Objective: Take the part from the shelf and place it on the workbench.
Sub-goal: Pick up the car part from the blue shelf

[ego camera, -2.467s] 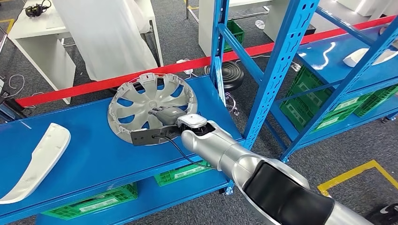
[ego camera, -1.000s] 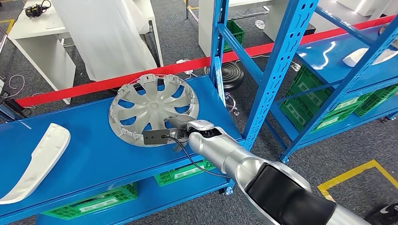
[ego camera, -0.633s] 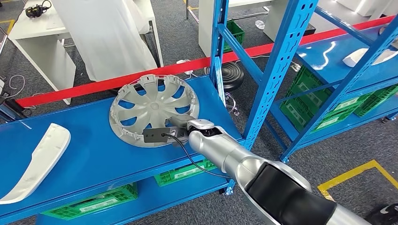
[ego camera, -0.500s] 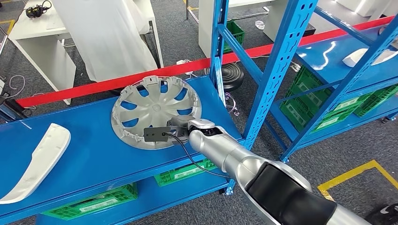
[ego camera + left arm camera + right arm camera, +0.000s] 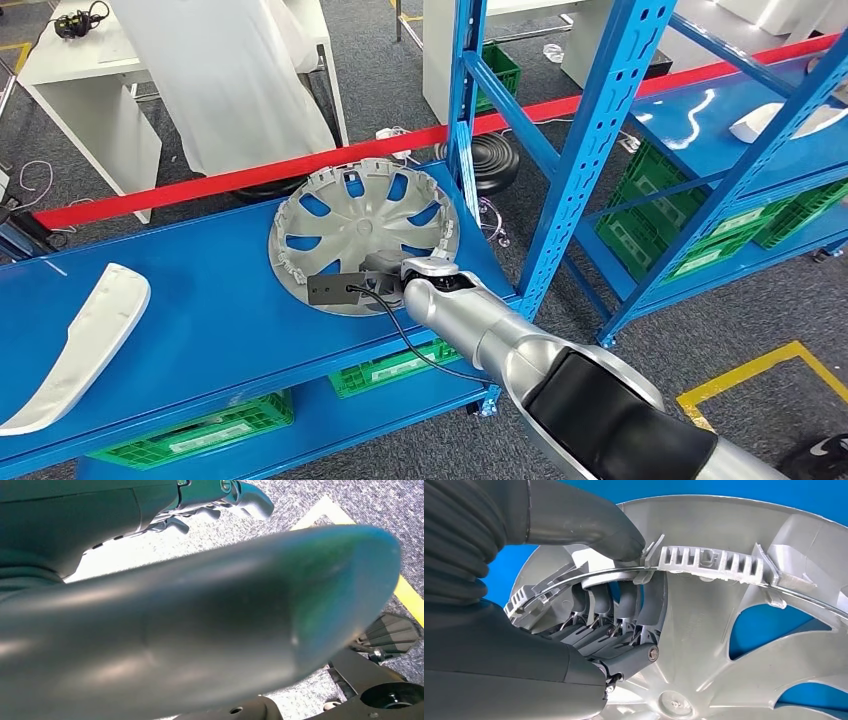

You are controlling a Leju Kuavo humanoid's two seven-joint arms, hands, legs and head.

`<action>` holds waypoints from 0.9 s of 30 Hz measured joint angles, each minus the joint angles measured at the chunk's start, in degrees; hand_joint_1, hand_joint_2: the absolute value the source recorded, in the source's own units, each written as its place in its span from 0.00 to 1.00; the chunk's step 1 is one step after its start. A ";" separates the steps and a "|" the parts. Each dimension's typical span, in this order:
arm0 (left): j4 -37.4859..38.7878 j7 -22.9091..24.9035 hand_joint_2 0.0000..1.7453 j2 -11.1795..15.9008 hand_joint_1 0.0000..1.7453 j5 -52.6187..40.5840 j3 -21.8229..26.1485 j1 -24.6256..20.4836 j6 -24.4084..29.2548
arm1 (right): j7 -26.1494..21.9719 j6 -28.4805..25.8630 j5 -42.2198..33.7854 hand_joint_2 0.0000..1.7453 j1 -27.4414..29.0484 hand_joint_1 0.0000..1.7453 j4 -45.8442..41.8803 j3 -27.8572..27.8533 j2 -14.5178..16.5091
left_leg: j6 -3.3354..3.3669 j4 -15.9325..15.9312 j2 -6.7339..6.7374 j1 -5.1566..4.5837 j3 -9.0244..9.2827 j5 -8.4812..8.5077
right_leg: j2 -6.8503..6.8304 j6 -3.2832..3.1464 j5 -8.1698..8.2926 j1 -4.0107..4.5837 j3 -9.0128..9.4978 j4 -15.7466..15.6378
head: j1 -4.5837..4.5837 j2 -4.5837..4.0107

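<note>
A silver wheel cover [image 5: 365, 235] lies inside-up on the blue shelf [image 5: 200, 300], near its right end. My right hand [image 5: 385, 272] grips its near rim. In the right wrist view the thick thumb [image 5: 574, 520] presses on the outside of the rim while the darker fingers [image 5: 619, 605] hook inside the wheel cover [image 5: 734, 610]. The near edge looks slightly lifted off the shelf. My left hand [image 5: 210, 502] hangs over grey carpet with its fingers loosely apart and nothing in them.
A white curved panel [image 5: 85, 340] lies at the shelf's left end. Blue uprights [image 5: 580, 160] stand just right of the wheel cover. Green crates [image 5: 200, 435] sit on the lower level. A red bar [image 5: 250, 175] runs behind the shelf, and a second shelf [image 5: 740, 130] stands at right.
The right hand moved from the wheel cover's centre to its near rim and took hold; the cover has since slid right along the shelf.
</note>
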 joint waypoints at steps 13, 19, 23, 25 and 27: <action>-0.01 -0.48 0.00 0.00 0.00 -0.01 0.43 -0.08 0.05 | -2.22 -1.21 -1.57 1.00 0.18 1.00 0.03 -0.85 -0.17 | 0.00 0.00 0.01 0.00 0.00 0.00 | 0.00 0.00 0.00 0.00 -0.01 0.00 | 0.00 0.00; -0.02 -0.50 0.00 0.00 0.00 -0.11 0.46 -0.10 0.05 | -3.45 -1.69 -2.33 1.00 0.19 1.00 0.03 -2.04 -0.34 | 0.00 0.00 0.01 0.00 -0.01 0.00 | 0.00 0.00 0.00 0.00 0.00 0.00 | 0.00 0.00; 0.00 -0.50 0.00 0.00 0.00 -0.09 0.55 -0.05 0.06 | -7.18 -4.02 -3.66 1.00 -0.26 1.00 -0.55 -2.80 -0.28 | -0.01 0.00 0.00 0.00 -0.05 0.00 | 0.01 0.00 0.02 0.01 -0.02 0.03 | 0.00 0.00; 0.00 -0.66 0.00 -0.01 0.00 0.06 0.80 0.06 0.14 | -10.07 -5.46 -4.97 1.00 -1.41 1.00 -1.98 -3.27 -0.10 | -0.01 0.00 0.04 -0.01 -0.08 0.01 | 0.07 0.01 0.04 0.01 -0.08 0.06 | -0.01 0.00; 0.00 -1.07 0.00 -0.01 0.00 0.30 1.03 0.19 0.28 | -12.55 -6.29 -6.85 1.00 -2.91 1.00 -5.21 -3.97 0.05 | -0.02 0.00 0.07 0.00 -0.09 0.01 | 0.11 0.02 0.05 0.00 -0.13 0.07 | -0.01 0.00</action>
